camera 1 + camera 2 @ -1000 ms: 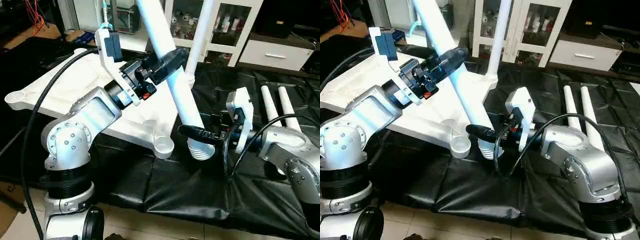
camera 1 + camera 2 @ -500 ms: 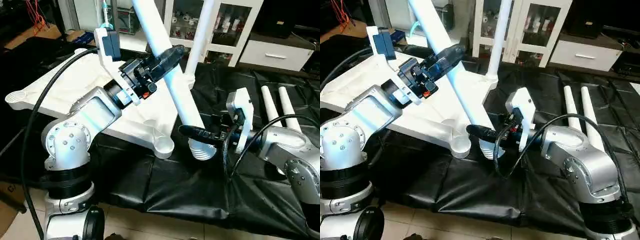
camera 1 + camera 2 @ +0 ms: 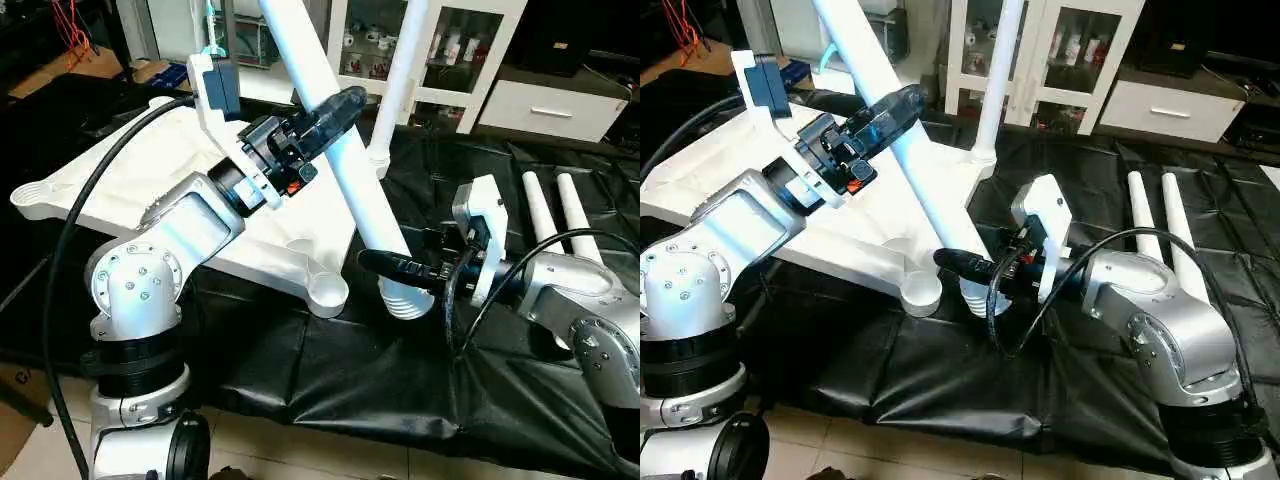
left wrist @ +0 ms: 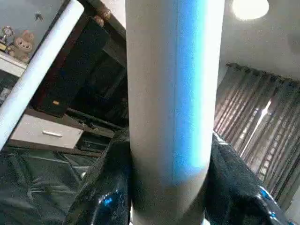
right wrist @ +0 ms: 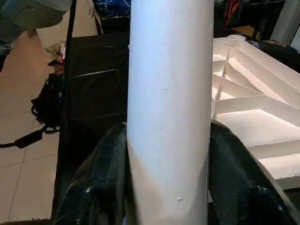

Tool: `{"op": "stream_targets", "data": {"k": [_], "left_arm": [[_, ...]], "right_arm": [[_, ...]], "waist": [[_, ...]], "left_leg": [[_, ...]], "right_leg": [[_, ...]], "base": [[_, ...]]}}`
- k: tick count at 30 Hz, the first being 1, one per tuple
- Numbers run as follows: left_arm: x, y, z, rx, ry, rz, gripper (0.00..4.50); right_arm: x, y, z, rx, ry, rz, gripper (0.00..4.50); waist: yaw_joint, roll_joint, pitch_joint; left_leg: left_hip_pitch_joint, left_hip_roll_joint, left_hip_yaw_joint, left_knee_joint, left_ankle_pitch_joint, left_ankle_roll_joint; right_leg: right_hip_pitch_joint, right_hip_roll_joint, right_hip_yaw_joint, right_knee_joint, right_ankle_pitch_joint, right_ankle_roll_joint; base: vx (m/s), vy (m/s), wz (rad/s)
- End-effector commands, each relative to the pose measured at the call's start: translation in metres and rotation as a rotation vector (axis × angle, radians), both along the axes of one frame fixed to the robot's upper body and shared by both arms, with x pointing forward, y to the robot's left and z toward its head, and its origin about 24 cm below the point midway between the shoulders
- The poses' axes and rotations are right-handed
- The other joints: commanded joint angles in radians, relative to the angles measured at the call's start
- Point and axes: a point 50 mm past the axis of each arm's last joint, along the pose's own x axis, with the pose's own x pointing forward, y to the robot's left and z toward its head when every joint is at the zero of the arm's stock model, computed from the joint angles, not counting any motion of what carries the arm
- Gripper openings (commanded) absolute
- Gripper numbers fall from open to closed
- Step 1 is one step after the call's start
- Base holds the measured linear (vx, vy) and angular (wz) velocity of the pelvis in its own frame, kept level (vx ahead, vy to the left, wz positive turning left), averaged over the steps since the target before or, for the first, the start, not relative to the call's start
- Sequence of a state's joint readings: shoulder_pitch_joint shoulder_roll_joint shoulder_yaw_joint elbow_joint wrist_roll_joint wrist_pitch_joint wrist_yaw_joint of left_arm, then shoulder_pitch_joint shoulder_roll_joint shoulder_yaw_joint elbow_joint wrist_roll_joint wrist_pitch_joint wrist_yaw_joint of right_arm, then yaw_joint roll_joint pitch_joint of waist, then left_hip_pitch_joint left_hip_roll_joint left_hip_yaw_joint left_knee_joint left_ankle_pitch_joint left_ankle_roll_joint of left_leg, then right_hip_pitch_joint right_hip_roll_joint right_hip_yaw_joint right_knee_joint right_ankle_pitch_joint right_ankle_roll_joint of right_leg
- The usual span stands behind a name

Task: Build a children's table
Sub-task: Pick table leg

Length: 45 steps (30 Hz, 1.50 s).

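The white table top [image 3: 150,170] lies underside up on the black sheet, with its near corner socket [image 3: 327,293] open. One leg [image 3: 400,80] stands upright in the far corner socket. A second leg [image 3: 345,170] leans steeply, and its ribbed end [image 3: 405,298] is held in the air near the near socket. My left gripper [image 3: 335,105] is shut on this leg high up. In the left wrist view its fingers [image 4: 105,187] press both sides of the tube. My right gripper [image 3: 385,262] is shut on the same leg near its lower end. Two more legs [image 3: 555,210] lie flat at the right.
A crumpled black sheet [image 3: 380,370] covers the work surface, with tiled floor in front of it. A white glass-door cabinet [image 3: 450,50] and a white drawer unit [image 3: 555,105] stand behind. A thick black cable [image 3: 60,250] loops past my left arm.
My left gripper's fingers have closed in onto the tilted leg. The right gripper and the leg's lower end have stayed in place.
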<state>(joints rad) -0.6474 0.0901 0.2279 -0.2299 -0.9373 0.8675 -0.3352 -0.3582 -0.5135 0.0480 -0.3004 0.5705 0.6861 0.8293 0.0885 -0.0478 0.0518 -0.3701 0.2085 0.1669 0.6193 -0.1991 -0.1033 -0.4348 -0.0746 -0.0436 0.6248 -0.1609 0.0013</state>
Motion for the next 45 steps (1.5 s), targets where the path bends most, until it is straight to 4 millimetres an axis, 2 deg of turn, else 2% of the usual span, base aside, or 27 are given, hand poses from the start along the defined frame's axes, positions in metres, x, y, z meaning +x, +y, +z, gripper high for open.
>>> {"op": "stream_targets", "data": {"k": [1, 2, 4, 7, 9, 11, 12, 14, 19, 23, 26, 27, 28, 34, 35, 41, 43, 45], "left_arm": [[0.005, 0.004, 0.002, 0.012, 0.0, 0.05, 1.72], [0.005, 0.004, 0.003, 0.014, -0.002, 0.052, 1.72], [0.006, 0.004, 0.004, 0.034, -0.01, 0.067, 1.72], [0.007, 0.004, 0.005, 0.101, -0.033, 0.092, 1.72], [0.008, 0.003, 0.006, 0.128, -0.039, 0.1, 1.72], [0.008, 0.003, 0.006, 0.149, -0.043, 0.107, 1.72], [0.01, 0.002, 0.009, 0.184, -0.047, 0.117, 1.72], [0.013, 0.0, 0.014, 0.217, -0.049, 0.128, 1.72], [0.015, -0.002, 0.018, 0.236, -0.047, 0.139, 1.72], [0.016, -0.002, 0.018, 0.237, -0.046, 0.138, 1.72], [0.016, -0.004, 0.019, 0.235, -0.045, 0.134, 1.72], [0.016, -0.004, 0.019, 0.233, -0.046, 0.133, 1.72], [0.016, -0.004, 0.02, 0.229, -0.047, 0.128, 1.72], [0.015, -0.007, 0.021, 0.226, -0.049, 0.112, 1.72], [0.015, -0.008, 0.021, 0.224, -0.05, 0.11, 1.72], [0.012, -0.012, 0.023, 0.226, -0.062, 0.091, 1.72], [0.011, -0.012, 0.023, 0.225, -0.066, 0.085, 1.72], [0.011, -0.013, 0.024, 0.223, -0.069, 0.082, 1.72]], "right_arm": [[0.0, -0.002, 0.008, -0.001, -0.049, -0.003, 1.87], [0.002, -0.002, 0.008, -0.009, -0.058, -0.018, 1.87], [0.005, -0.002, 0.008, 0.011, -0.042, -0.037, 2.43], [0.005, -0.003, 0.011, 0.036, -0.03, -0.038, 2.65], [0.005, -0.004, 0.012, 0.044, -0.029, -0.037, 2.89], [0.005, -0.005, 0.014, 0.049, -0.029, -0.034, 3.04], [0.004, -0.008, 0.02, 0.073, -0.019, -0.018, 3.1], [0.002, -0.016, 0.029, 0.107, 0.001, 0.002, 3.32], [0.002, -0.031, 0.032, 0.096, 0.048, 0.0, 3.68], [0.003, -0.036, 0.028, 0.017, 0.072, -0.008, 4.02], [0.008, -0.03, 0.026, -0.015, 0.074, -0.023, 4.34], [0.01, -0.028, 0.026, -0.027, 0.074, -0.03, 4.34], [0.012, -0.026, 0.024, -0.042, 0.074, -0.036, 4.34], [0.026, -0.011, 0.016, -0.108, 0.087, -0.061, 4.43], [0.027, -0.01, 0.015, -0.116, 0.087, -0.064, 4.43], [0.038, -0.003, 0.011, -0.133, 0.104, -0.092, 4.43], [0.039, -0.001, 0.01, -0.138, 0.111, -0.091, 4.43], [0.04, 0.001, 0.008, -0.141, 0.124, -0.084, 4.43]], "waist": [[-0.001, -0.001, -0.068], [-0.001, -0.001, -0.068], [-0.001, -0.002, -0.068], [-0.003, -0.002, -0.067], [-0.003, 0.005, -0.067], [-0.003, 0.003, -0.068], [-0.003, 0.006, -0.069], [-0.001, 0.005, -0.07], [0.001, 0.003, -0.07], [0.002, 0.0, -0.07], [-0.002, -0.001, -0.069], [-0.001, -0.001, -0.07], [-0.001, 0.003, -0.07], [-0.004, 0.003, -0.071], [-0.003, 0.0, -0.071], [-0.003, 0.003, -0.073], [-0.003, -0.001, -0.072], [-0.002, 0.003, -0.072]], "left_leg": [[-0.001, 0.002, 0.007, -0.069, -0.137, 0.011], [-0.001, 0.002, 0.007, -0.069, -0.138, 0.011], [-0.001, 0.002, 0.007, -0.069, -0.135, 0.01], [0.0, 0.002, 0.007, -0.071, -0.144, 0.01], [0.002, 0.002, 0.006, -0.07, -0.144, 0.008], [0.002, 0.002, 0.007, -0.07, -0.141, 0.008], [0.003, 0.002, 0.006, -0.07, -0.136, 0.006], [0.007, 0.001, 0.007, -0.068, -0.134, 0.011], [0.0, -0.001, 0.008, -0.065, -0.11, 0.016], [-0.001, -0.001, 0.008, -0.064, -0.116, 0.012], [-0.003, -0.002, 0.007, -0.064, -0.121, 0.008], [-0.002, -0.001, 0.008, -0.063, -0.122, 0.008], [0.0, 0.0, 0.007, -0.063, -0.122, 0.006], [0.001, 0.0, 0.008, -0.064, -0.126, -0.003], [0.001, 0.0, 0.008, -0.064, -0.123, -0.004], [0.0, 0.0, 0.008, -0.064, -0.1, -0.002], [0.0, 0.0, 0.009, -0.064, -0.104, -0.001], [0.002, 0.001, 0.009, -0.064, -0.108, -0.001]], "right_leg": [[0.068, -0.031, 0.027, -0.078, -0.261, -0.117], [0.068, -0.031, 0.027, -0.078, -0.263, -0.116], [0.068, -0.031, 0.027, -0.078, -0.262, -0.115], [0.067, -0.03, 0.026, -0.079, -0.275, -0.107], [0.065, -0.03, 0.027, -0.078, -0.276, -0.101], [0.066, -0.03, 0.027, -0.078, -0.272, -0.1], [0.067, -0.029, 0.027, -0.076, -0.257, -0.106], [0.067, -0.025, 0.027, -0.073, -0.228, -0.118], [0.073, -0.03, 0.027, -0.071, -0.206, -0.14], [0.073, -0.031, 0.026, -0.076, -0.245, -0.136], [0.072, -0.032, 0.024, -0.078, -0.283, -0.123], [0.071, -0.032, 0.025, -0.079, -0.286, -0.122], [0.068, -0.032, 0.025, -0.078, -0.281, -0.125], [0.069, -0.03, 0.024, -0.074, -0.246, -0.147], [0.07, -0.031, 0.025, -0.072, -0.236, -0.149], [0.072, -0.031, 0.026, -0.064, -0.172, -0.172], [0.073, -0.031, 0.027, -0.066, -0.178, -0.171], [0.072, -0.032, 0.027, -0.065, -0.184, -0.17]], "base": [[0.0, 0.0, 0.0], [0.0, 0.0, 0.0], [0.0, 0.0, 0.0], [0.0, 0.0, 0.0], [0.0, 0.0, 0.0], [0.0, 0.0, 0.0], [0.0, 0.0, 0.0], [0.0, 0.0, 0.0], [0.0, 0.0, 0.0], [0.0, 0.0, 0.0], [0.0, 0.0, 0.0], [0.0, 0.0, 0.0], [0.0, 0.0, 0.0], [0.0, 0.0, 0.0], [0.0, 0.0, 0.0], [0.0, 0.0, 0.0], [0.0, 0.0, 0.0], [0.0, 0.0, 0.0]]}}
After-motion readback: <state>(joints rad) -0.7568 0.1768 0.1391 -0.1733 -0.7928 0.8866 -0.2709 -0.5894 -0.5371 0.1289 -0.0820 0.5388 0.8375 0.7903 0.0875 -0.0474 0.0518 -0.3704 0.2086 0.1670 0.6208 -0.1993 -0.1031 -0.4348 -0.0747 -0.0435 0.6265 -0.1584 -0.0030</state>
